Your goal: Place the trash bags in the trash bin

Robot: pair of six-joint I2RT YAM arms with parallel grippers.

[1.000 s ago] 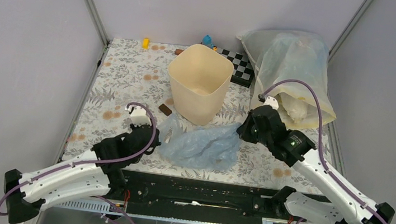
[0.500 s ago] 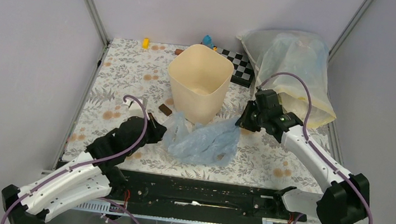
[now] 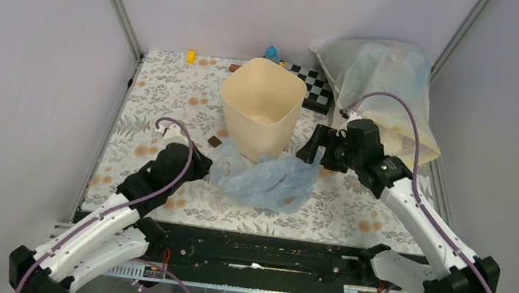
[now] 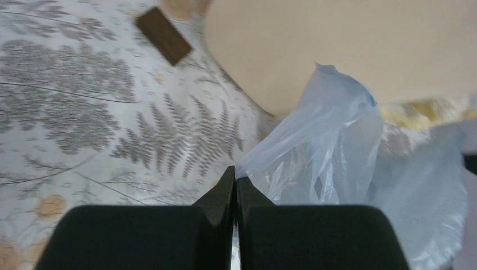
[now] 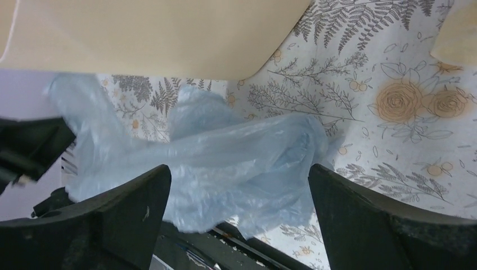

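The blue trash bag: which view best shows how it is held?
Left wrist view: the left gripper is shut on a corner of the trash bag, close up. Top external shows the whole bag, small; right wrist shows its crumpled body beyond the open right gripper.

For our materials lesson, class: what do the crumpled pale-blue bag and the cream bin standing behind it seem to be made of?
The thin pale-blue crumpled bag looks like soft plastic film with a slight gloss: it is translucent and full of fine creases. The cream rounded-square bin is probably rigid moulded plastic with a smooth, near-matte finish: its plain, seamless walls hold their shape.
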